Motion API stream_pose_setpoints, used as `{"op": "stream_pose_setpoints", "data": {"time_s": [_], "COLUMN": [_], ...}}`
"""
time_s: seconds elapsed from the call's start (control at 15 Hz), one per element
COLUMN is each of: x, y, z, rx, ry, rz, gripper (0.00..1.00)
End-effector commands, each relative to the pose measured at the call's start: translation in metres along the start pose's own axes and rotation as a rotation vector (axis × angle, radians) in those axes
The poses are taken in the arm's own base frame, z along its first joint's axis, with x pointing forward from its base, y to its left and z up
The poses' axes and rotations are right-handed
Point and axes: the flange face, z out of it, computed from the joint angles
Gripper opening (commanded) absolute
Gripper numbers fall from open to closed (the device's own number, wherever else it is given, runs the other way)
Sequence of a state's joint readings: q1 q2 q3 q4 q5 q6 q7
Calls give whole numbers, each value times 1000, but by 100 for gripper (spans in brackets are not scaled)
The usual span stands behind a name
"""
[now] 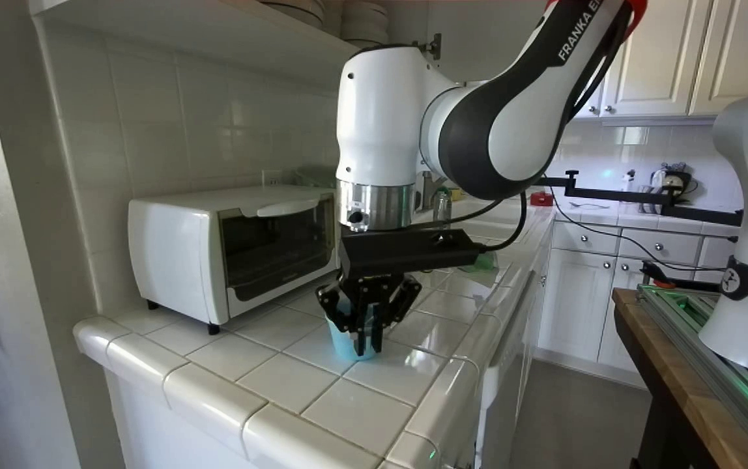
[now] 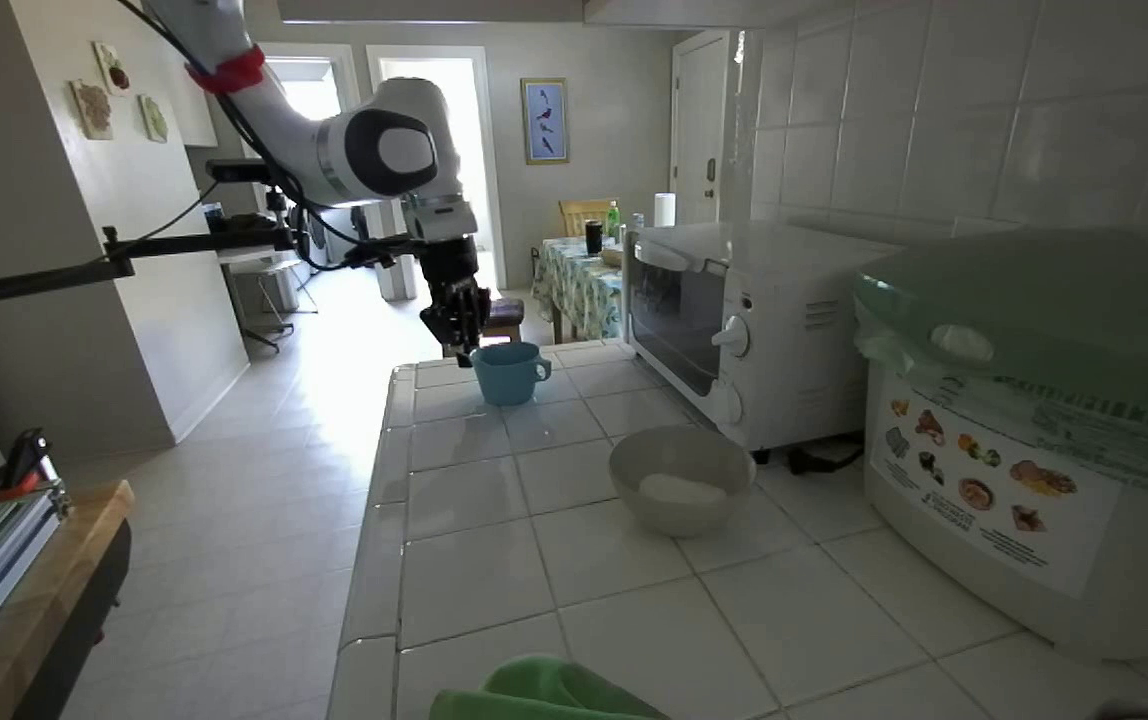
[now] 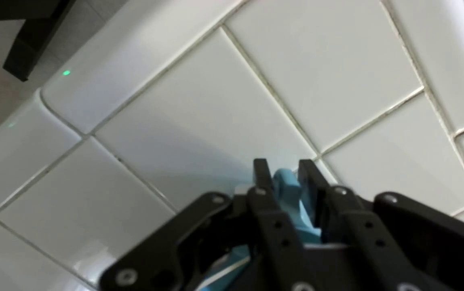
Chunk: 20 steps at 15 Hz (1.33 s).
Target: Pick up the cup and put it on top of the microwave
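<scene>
Here, a teal-blue cup (image 2: 507, 380), round, upright, side-handled

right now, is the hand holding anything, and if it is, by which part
The teal cup, by a handle, which looks pinched in the hand.

In an exterior view, the microwave (image 2: 799, 345) stands on the counter (image 2: 474, 570), right of the cup (image 2: 507, 378). The bin (image 2: 1024, 450) is farther right. The bowl (image 2: 679, 510) sits nearer than the cup, left of the bin. The cloth (image 2: 546, 690) lies nearer still.
</scene>
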State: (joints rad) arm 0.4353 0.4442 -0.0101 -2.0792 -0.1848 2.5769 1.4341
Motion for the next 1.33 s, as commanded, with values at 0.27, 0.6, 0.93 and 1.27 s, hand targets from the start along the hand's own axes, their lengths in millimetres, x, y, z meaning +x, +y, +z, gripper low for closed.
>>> {"op": "stream_pose_setpoints", "data": {"time_s": [0.27, 0.6, 0.93, 1.27], "x": [-6, -16, -14, 1], "y": [-2, 0, 2, 6], "z": [-2, -10, -32, -46], "rx": [-28, -58, -51, -62], "ry": [-2, -22, -23, -17], "rz": [-15, -58, -92, -107], "gripper": [3, 3, 3, 3]}}
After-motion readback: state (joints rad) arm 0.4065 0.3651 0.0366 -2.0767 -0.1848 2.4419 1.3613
